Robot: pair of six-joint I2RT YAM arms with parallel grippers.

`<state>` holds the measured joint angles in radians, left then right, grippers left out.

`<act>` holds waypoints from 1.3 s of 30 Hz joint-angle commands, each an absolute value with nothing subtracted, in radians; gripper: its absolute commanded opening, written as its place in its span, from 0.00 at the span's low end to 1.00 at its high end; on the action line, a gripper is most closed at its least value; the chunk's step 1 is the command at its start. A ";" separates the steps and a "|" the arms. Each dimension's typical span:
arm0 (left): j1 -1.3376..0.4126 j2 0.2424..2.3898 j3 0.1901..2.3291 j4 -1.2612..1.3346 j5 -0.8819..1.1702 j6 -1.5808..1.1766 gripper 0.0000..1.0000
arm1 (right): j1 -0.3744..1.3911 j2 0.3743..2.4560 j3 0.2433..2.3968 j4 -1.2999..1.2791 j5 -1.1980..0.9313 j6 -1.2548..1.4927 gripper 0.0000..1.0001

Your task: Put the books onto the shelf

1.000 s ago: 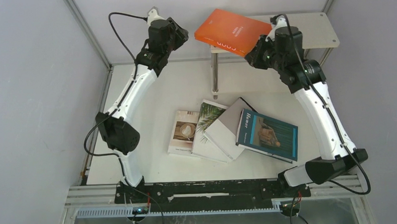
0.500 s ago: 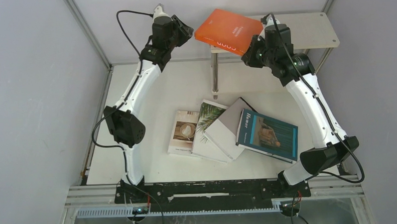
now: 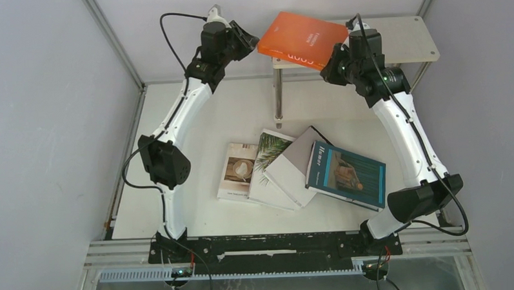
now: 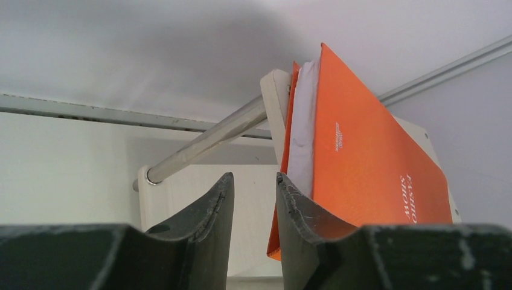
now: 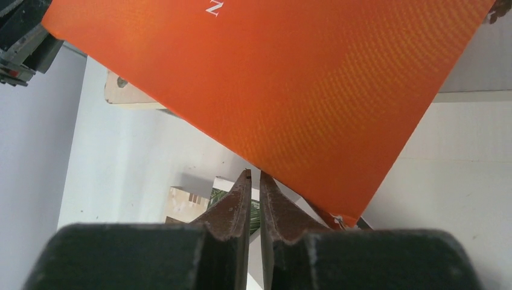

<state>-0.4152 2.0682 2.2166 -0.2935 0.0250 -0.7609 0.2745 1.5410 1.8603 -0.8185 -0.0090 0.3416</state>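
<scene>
White table [image 3: 234,113] spreads under both arms. Closed to a thin slit, the right gripper [image 5: 253,174] presses against the near edge of the orange book [image 3: 299,37], tilted over the shelf [image 3: 405,40] at its left corner. The left gripper [image 4: 253,178], a quarter open and empty, sits just beside the book's opposite corner. Four other books [image 3: 294,166] lie on the table.

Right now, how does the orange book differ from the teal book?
The orange book is up at the top board of the shelf, overhanging its left end; the teal book lies on the table, overlapping a grey-white book. The orange book's cover shows only lettering; the teal book's has a picture. Both are thick.
</scene>
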 commanded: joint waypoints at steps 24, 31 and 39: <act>-0.484 1.975 2.118 -0.221 0.064 -0.747 0.32 | 0.152 1.602 1.973 -0.777 -0.021 0.305 0.15; -0.498 1.968 2.111 -0.221 0.067 -0.737 0.30 | 0.138 1.617 1.983 -0.781 -0.010 0.302 0.16; -0.512 1.953 2.098 -0.225 0.057 -0.728 0.30 | 0.117 1.627 1.992 -0.778 -0.005 0.299 0.16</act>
<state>-0.4896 2.0377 2.1262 -0.2634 0.0360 -0.7502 0.1287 1.6245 1.9404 -0.8112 -0.0227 0.3195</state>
